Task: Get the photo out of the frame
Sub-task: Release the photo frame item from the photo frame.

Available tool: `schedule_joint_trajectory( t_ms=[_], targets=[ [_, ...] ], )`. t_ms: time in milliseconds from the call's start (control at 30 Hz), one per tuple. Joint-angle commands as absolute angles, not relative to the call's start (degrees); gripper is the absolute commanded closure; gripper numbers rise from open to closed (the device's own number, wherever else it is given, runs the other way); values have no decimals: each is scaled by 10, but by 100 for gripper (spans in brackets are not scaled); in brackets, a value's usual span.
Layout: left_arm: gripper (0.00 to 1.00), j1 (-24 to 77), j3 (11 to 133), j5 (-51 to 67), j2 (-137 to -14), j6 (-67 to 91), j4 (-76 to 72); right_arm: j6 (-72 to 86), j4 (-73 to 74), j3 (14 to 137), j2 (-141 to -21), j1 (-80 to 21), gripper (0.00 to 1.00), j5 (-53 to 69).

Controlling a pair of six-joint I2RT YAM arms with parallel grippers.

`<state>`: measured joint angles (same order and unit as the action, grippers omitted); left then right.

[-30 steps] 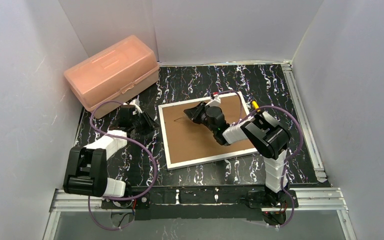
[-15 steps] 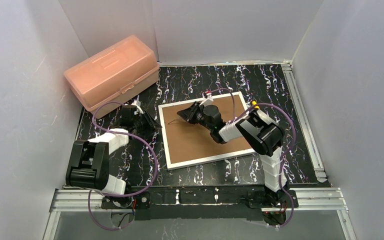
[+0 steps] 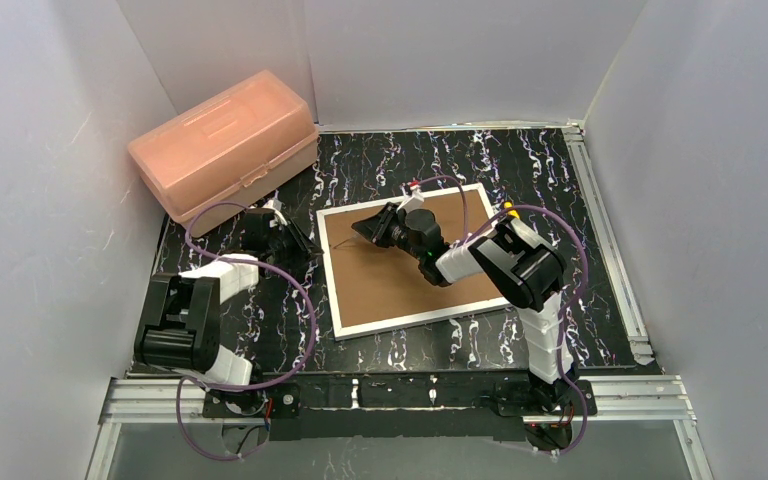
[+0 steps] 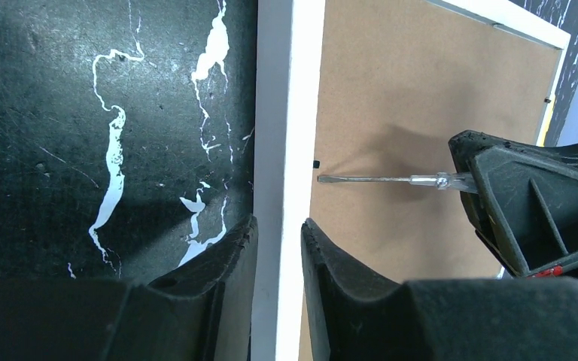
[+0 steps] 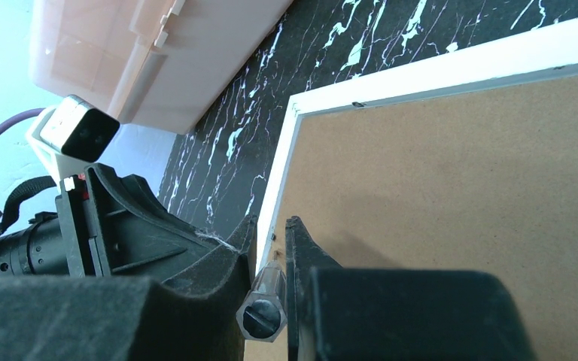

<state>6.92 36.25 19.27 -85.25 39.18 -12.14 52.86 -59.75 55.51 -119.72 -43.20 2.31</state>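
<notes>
The frame [image 3: 385, 290] lies back-up, so the photo is hidden under its brown board. The right gripper [image 5: 271, 226] pinches a screwdriver [image 4: 376, 179], its tip just short of a small tab [image 4: 315, 162]. Opposite, the left gripper [image 4: 278, 226] hovers over the border, narrowly parted and empty. The step looks like tab-prying; next, the tip must catch that tab.

Overhead camera looks down; both wrist cameras closely face the frame [image 4: 290, 75].
</notes>
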Motion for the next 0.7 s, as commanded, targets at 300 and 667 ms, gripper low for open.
schedule_joint_trajectory(
  t_ms=[300,667],
  targets=[
    [78,68,391,194,-867,397,-130,529,-610,572,-1212,-429,99,9],
    [79,68,394,203,-882,401,-135,535,-615,573,-1220,-426,99,15]
  ],
)
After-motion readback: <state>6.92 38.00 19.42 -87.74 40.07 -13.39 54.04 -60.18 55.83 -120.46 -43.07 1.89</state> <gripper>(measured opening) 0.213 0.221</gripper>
